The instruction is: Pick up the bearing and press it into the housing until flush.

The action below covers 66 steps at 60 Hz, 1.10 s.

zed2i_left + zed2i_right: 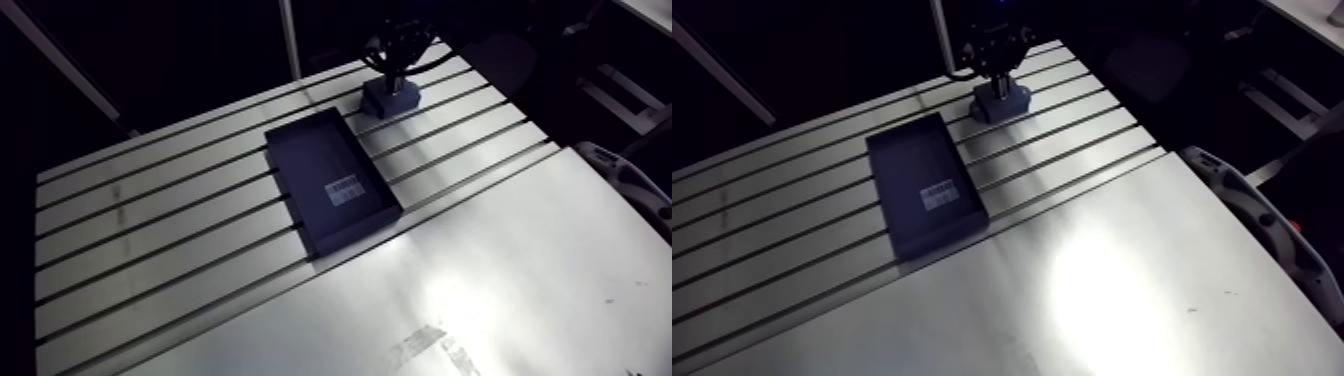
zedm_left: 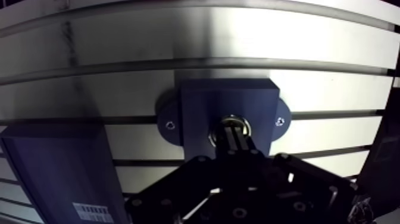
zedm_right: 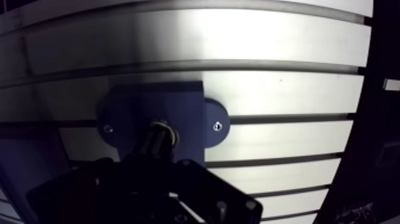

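A dark blue housing block (image 2: pixel 196 107) with two screwed side ears stands on the slotted table, at the far end in the arm view (image 1: pixel 390 97). A metal bearing ring (image 2: pixel 237 123) sits in the housing's central bore; how deep it sits I cannot tell. My gripper (image 2: pixel 232 138) comes straight down over the housing. Its fingers are shut together, and their tips rest on the bearing inside the ring's outline. They hide most of the bearing's face.
A shallow dark blue tray (image 1: pixel 315 160) with a barcode label lies on the table close beside the housing, also seen in the wrist view (image 2: pixel 53 173). A white curved object (image 1: pixel 1242 200) sits at the table's right edge. Smooth plate fills the near side.
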Tool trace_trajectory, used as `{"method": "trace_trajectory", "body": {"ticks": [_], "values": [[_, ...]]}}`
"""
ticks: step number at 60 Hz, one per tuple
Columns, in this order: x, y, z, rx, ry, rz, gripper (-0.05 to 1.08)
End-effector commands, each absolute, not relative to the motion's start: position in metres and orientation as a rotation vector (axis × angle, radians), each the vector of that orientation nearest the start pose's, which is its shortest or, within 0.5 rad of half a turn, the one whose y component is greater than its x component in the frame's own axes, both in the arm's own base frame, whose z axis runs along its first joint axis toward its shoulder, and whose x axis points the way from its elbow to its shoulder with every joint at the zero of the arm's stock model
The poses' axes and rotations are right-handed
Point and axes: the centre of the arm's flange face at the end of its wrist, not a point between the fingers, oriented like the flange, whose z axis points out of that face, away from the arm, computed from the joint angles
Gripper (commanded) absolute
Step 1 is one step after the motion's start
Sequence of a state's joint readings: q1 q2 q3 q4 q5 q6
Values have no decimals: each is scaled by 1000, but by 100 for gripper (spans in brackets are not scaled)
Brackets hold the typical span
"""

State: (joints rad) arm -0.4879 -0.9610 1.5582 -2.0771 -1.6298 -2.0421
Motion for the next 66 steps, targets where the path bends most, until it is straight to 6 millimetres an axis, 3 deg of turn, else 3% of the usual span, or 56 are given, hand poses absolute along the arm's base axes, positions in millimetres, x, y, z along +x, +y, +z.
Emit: {"method": "trace_trajectory", "body": {"ticks": [1, 26, 44, 66], "values": [[-641, 196, 180, 21, 3037, 19, 108], [-642, 196, 182, 19, 3040, 14, 108], [-646, 197, 211, 16, 3078, 49, 108], [-642, 196, 228, 5, 3081, 60, 108]]}}
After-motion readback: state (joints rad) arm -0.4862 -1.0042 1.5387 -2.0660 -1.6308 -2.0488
